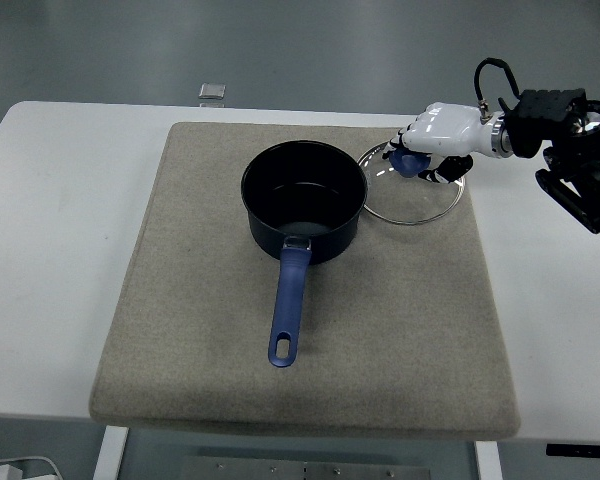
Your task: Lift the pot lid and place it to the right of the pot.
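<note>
A dark blue pot (pixel 303 200) with a long blue handle (pixel 288 308) stands uncovered in the middle of the grey mat (pixel 200 330). The glass lid (pixel 412 195) with a metal rim lies just right of the pot, on the mat's far right part. My right hand (pixel 426 148), white with dark fingers, reaches in from the right edge, its fingers curled around the lid's blue knob (pixel 411 163). Whether the lid rests fully flat I cannot tell. The left arm is out of view.
The mat covers most of the white table (pixel 50 250). A small grey square object (pixel 212 91) lies at the table's far edge. The black right forearm (pixel 570 150) hangs over the table's right side.
</note>
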Motion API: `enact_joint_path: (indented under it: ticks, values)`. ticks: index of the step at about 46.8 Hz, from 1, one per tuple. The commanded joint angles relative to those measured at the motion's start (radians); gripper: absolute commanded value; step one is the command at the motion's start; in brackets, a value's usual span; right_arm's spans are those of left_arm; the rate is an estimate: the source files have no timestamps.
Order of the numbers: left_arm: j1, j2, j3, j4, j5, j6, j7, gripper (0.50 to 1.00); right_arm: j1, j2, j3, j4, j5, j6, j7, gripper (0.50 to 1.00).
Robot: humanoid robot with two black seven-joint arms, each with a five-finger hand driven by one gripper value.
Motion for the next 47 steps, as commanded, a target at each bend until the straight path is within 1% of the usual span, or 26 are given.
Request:
enact_joint_path:
  ticks: [1,26,27,28,29,30,31,47]
  values:
    - [0.0,0.0,0.0,0.0,0.0,0.0,0.0,1.0,-0.014,0.0,0.002,-0.002,0.0,-0.002,0.0,0.5]
    - [0.0,0.0,0.0,0.0,0.0,0.0,0.0,1.0,-0.028,-0.006,0.002,-0.002,0.037,-0.008,0.0,0.5]
    - [0.0,0.0,0.0,0.0,0.0,0.0,0.0,1.0,-0.029,-0.006,0.002,-0.002,0.037,-0.008,0.0,0.541]
    - [0.0,0.0,0.0,0.0,0.0,0.0,0.0,1.0,-0.029,-0.005,0.004,-0.002,0.037,-0.008,0.0,0.649]
    - [0.0,0.0,0.0,0.0,0.0,0.0,0.0,1.0,-0.029,-0.005,0.005,-0.002,0.037,-0.008,0.0,0.779]
    - [0.0,0.0,0.0,0.0,0.0,0.0,0.0,1.0,-0.028,-0.003,0.005,-0.002,0.037,-0.008,0.0,0.886]
    - [0.0,0.0,0.0,0.0,0.0,0.0,0.0,1.0,-0.028,-0.005,0.007,-0.002,0.037,-0.008,0.0,0.917]
    - [0.0,0.0,0.0,0.0,0.0,0.0,0.0,1.0,-0.023,-0.008,0.0,0.0,0.057,-0.006,0.0,0.917]
